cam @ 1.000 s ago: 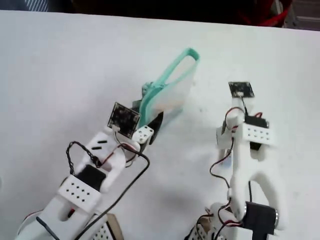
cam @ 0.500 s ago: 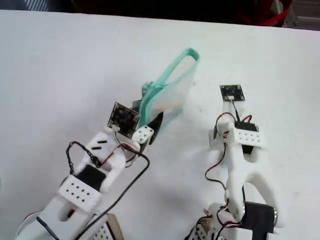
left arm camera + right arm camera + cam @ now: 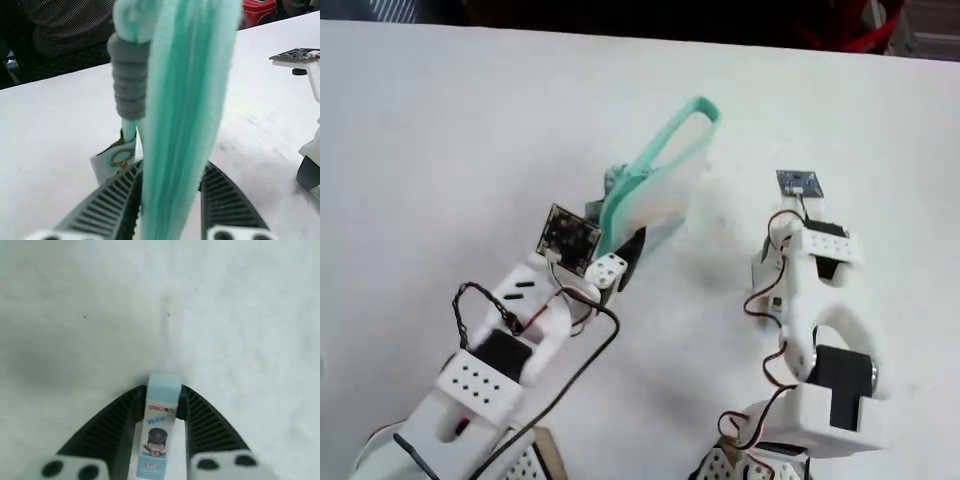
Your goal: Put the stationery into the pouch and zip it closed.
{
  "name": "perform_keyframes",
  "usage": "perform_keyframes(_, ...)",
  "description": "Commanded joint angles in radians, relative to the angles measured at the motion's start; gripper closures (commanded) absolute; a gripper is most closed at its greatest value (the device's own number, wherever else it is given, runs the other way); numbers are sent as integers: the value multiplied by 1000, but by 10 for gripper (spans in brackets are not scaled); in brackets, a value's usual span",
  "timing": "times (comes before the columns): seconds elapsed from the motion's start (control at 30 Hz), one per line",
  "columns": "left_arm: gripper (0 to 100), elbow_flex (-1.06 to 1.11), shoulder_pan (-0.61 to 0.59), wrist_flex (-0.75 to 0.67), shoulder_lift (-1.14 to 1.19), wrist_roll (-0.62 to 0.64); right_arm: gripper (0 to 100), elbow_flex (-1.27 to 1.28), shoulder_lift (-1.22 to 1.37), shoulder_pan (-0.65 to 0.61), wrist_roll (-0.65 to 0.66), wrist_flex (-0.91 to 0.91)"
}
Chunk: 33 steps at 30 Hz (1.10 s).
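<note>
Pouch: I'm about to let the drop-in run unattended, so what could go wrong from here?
The pouch is held only at its teal rim by the left gripper; a nudge could tip it. The eraser, between the jaws of the right gripper, is off to the pouch's side; it may miss the narrow opening.

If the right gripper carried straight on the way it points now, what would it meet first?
Most likely the bare white table: the right gripper, shut on the light blue eraser, points at it with nothing between. The eraser's end would touch first.
</note>
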Motion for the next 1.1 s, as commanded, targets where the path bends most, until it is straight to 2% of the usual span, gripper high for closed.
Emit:
perform_keyframes(0.0,832,-9,-1,2,4,15,981,-55,-59,-4,5,2)
perform_keyframes(0.2,831,5,-2,0,4,15,981,-222,-424,-15,2,131)
perform_keyframes(0.27,831,5,2,2,2,15,981,-301,-591,-48,-44,171)
perform_keyframes(0.37,831,5,2,-2,2,15,981,-381,-823,-160,-92,159)
perform_keyframes(0.47,831,5,2,0,1,14,981,-405,-958,-294,-92,61)
perform_keyframes(0.6,831,5,-5,5,-4,9,981,-405,-955,-458,-92,-91)
perform_keyframes(0.7,831,5,-5,5,-4,9,981,-407,-883,-521,-94,-194)
perform_keyframes(0.83,831,5,-5,5,-2,9,981,-407,-802,-536,-94,-295)
perform_keyframes(1.07,831,5,-5,3,-4,9,981,-397,-700,-515,-94,-283)
